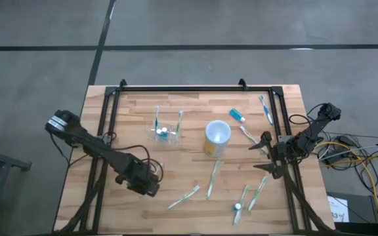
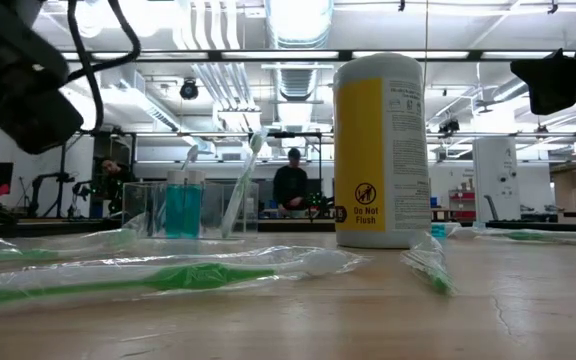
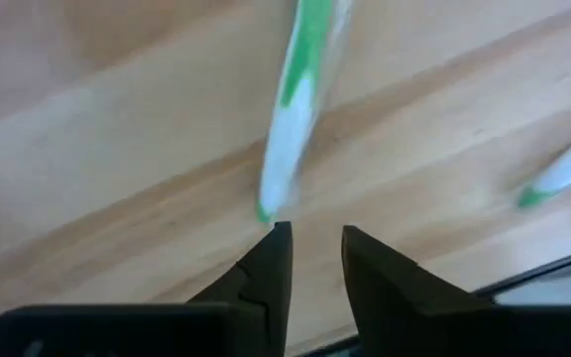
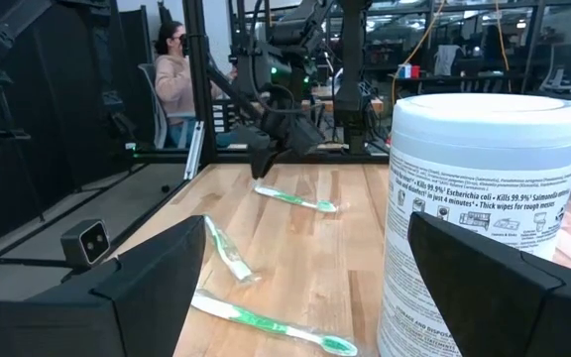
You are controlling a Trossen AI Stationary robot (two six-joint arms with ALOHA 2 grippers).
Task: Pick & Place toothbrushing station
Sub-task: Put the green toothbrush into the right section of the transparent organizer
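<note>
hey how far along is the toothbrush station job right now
Partly done. The clear holder already has a couple of toothbrushes standing in it. In hand: nothing; the left gripper hovers partly open over a wrapped green toothbrush on the table, and the right gripper waits open by the yellow canister. Several wrapped toothbrushes are left lying loose.

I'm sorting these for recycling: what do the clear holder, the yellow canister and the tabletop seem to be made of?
Clear holder: apparently clear, glossy plastic; the brushes inside show through.
Yellow canister: likely smooth plastic with a printed label and white lid.
Tabletop: wood, judging by its visible planks and grain.
</note>
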